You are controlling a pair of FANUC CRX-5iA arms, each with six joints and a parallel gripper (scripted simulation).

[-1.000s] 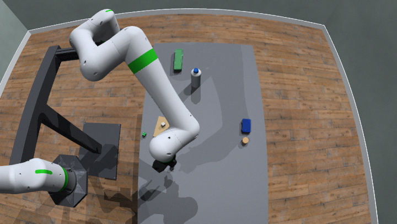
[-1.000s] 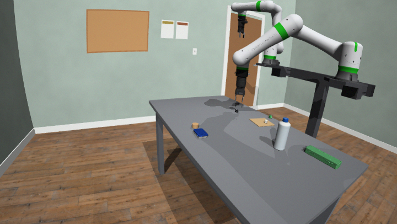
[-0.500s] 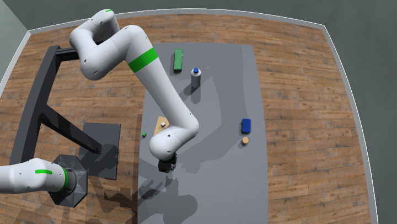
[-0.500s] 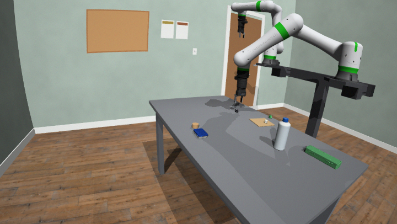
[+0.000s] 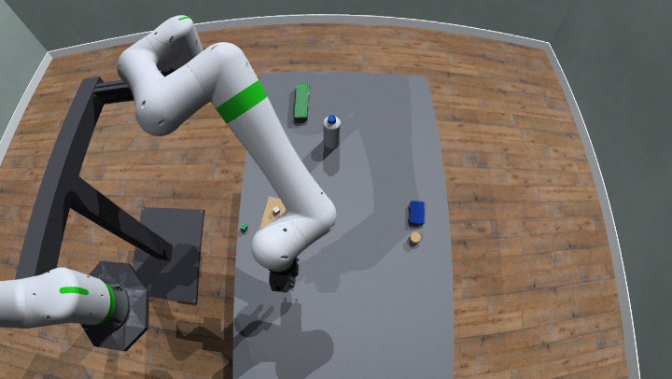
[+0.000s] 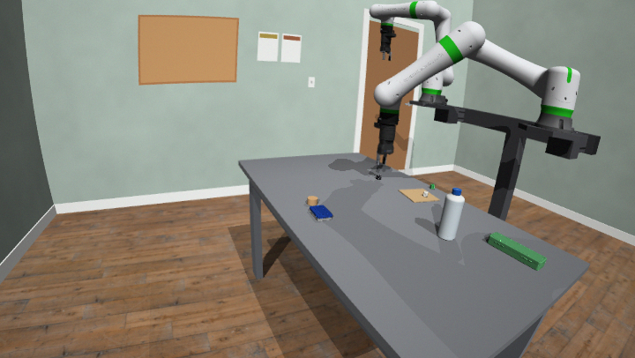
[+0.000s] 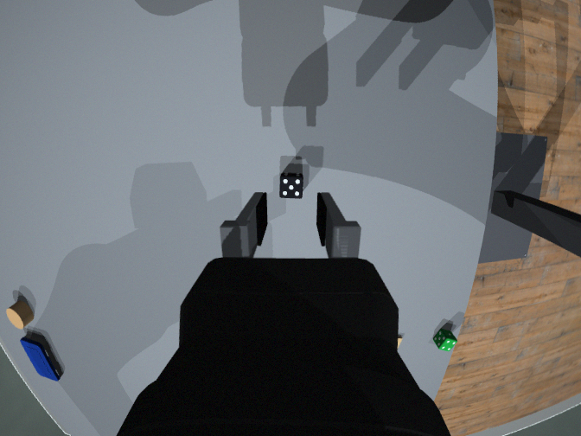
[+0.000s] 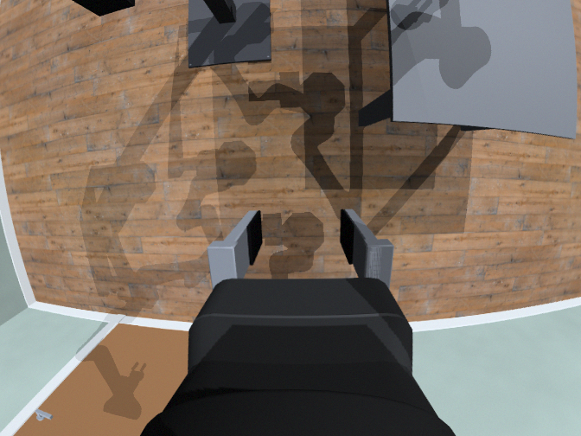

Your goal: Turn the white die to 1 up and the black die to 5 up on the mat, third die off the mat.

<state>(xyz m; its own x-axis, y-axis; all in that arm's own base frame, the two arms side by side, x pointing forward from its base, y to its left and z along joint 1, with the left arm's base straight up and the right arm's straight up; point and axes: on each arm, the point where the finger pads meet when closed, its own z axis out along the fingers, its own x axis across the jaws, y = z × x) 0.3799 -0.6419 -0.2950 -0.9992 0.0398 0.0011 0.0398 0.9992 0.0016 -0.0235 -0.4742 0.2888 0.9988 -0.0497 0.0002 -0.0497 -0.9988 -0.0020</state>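
The black die [image 6: 378, 177] [image 7: 290, 185] sits flat on the table [image 5: 399, 305] [image 6: 355, 266] [image 7: 140, 117] [image 8: 516, 103], off the mat [image 5: 267, 217] [image 6: 413, 194] [image 7: 399, 341], five pips on its upper face. The white die [image 5: 275, 210] [image 6: 425, 193] is on the mat; its top number is too small to read. The green die [image 5: 244, 227] [image 6: 432, 186] [image 7: 444, 339] lies off the mat, near the table's edge. The table is plain gray, on a wood plank floor [image 5: 517, 188] [image 6: 133, 266] [image 7: 516, 328] [image 8: 70, 140]. In the exterior view, pale green walls [image 6: 88, 133] carry a corkboard [image 6: 189, 49] at upper left.

The top view hides the black die beneath the left arm [image 5: 249, 122] [image 6: 427, 66]; the exterior and left wrist views show it. The right wrist view shows mostly floor.

The left arm reaches out and down, its gripper [image 5: 282, 282] [image 6: 381, 163] [image 7: 291, 206] pointing downward above the black die, fingers spread, holding nothing. The right gripper [image 6: 386, 57] [image 8: 300, 226] hangs high at the exterior view's upper right, fingers wide apart and empty.

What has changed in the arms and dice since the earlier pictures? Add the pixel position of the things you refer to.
The left pincer [image 5: 282, 281] [image 6: 381, 165] [image 7: 291, 208] turned a little, apparently counterclockwise seen from above. Nothing was taken hold of or let go. The right pincer [image 6: 386, 58] [image 8: 300, 226], black die [image 6: 378, 177] [image 7: 291, 185], white die [image 5: 275, 210] [image 6: 425, 193] and green die [image 5: 244, 227] [image 6: 432, 186] [image 7: 444, 339] stayed put.
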